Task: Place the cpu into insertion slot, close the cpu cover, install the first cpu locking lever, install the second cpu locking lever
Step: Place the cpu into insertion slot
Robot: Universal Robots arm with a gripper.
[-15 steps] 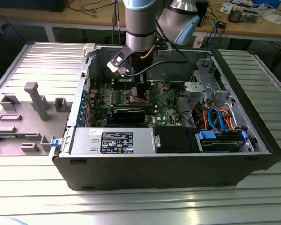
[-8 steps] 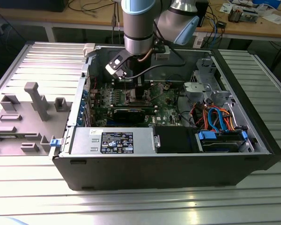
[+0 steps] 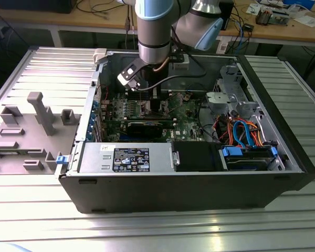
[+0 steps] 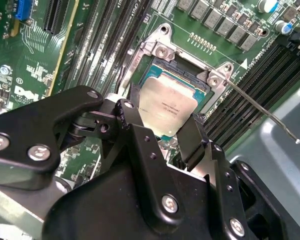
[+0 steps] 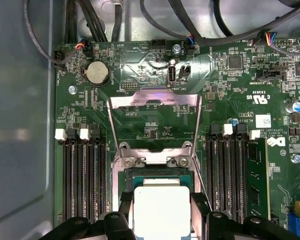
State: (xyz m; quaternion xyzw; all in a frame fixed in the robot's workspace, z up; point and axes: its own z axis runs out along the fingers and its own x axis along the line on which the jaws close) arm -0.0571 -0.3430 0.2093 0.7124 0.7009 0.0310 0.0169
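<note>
Inside an open computer case (image 3: 173, 191), the tool (image 4: 161, 122) is closed on the cpu (image 5: 162, 210), a finger on each of two opposite edges. It holds the chip at the insertion slot (image 5: 160, 174); whether it is seated, I cannot tell. The cpu cover (image 5: 135, 101) stands raised, and a locking lever (image 4: 260, 111) juts free. The likely risks are a tilted chip bending socket pins, or the cover falling onto the tool.
</note>
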